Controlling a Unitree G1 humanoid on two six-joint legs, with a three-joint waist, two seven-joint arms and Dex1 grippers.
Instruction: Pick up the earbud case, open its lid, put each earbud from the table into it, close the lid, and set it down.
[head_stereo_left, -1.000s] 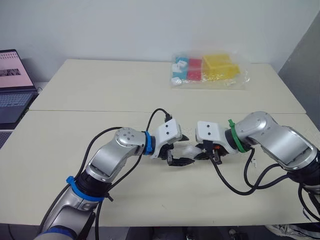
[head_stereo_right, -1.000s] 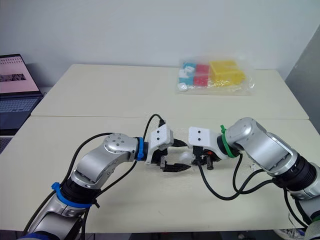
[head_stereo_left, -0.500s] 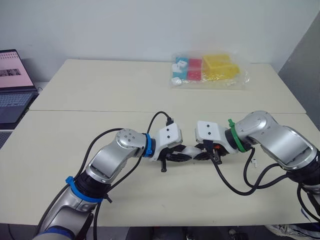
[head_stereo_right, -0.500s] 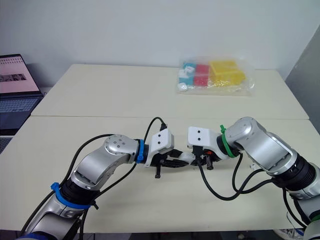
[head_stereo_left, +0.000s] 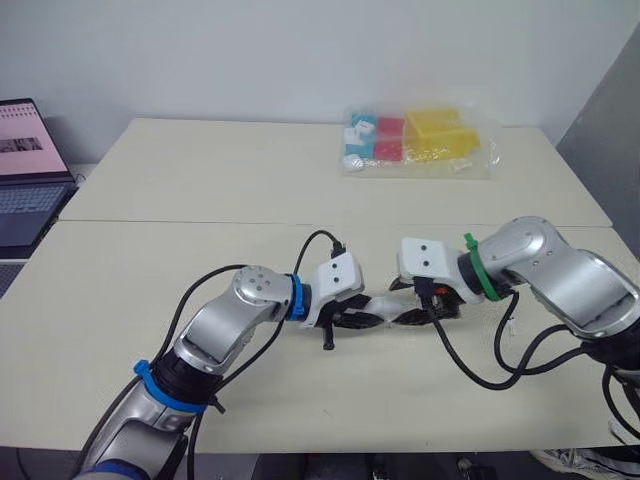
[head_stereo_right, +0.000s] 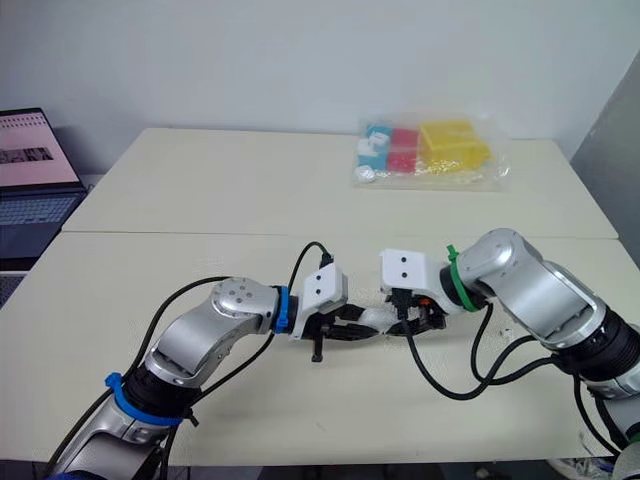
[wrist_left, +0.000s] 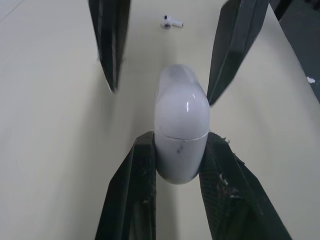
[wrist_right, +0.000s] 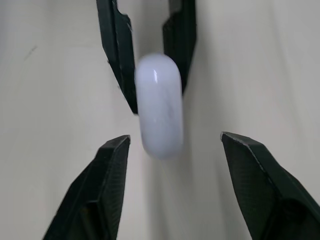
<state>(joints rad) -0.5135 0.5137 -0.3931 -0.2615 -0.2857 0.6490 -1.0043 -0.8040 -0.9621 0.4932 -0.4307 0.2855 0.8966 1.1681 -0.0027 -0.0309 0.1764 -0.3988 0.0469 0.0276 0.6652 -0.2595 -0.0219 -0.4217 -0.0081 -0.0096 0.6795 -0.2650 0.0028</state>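
One open laptop (head_stereo_left: 25, 170) sits at the far left edge, off the pale cream table (head_stereo_left: 200, 190) and no part of the job. Near the middle of the table's near half, the left end effector (wrist_left: 180, 145) is clamped on the base of the small glossy white earbud case (wrist_left: 181, 130). Its two black fingers press the case's sides just below the thin lid seam. The case lies roughly level, low over the table, with its rounded lid end pointing right and the lid shut. Facing it from the right, the right end effector (wrist_right: 175, 140) is spread wide, one finger on each side of the lid end, neither finger touching it. The step in hand looks like getting the lid open. To do that well, the right fingers should probably close only on the part beyond the seam and pull or lever it about the hinge. Meanwhile the left grip should hold firm and stay below the seam so it does not pin the lid. The shell is smooth and curved, so a squeeze near the tip could squirt it out; a hold further along the lid seems safer. Far behind lies a clear plastic bag of blue, red and yellow blocks (head_stereo_left: 415, 140). One small white earbud (wrist_left: 170, 21) lies on the table to the right, beyond the right end effector.
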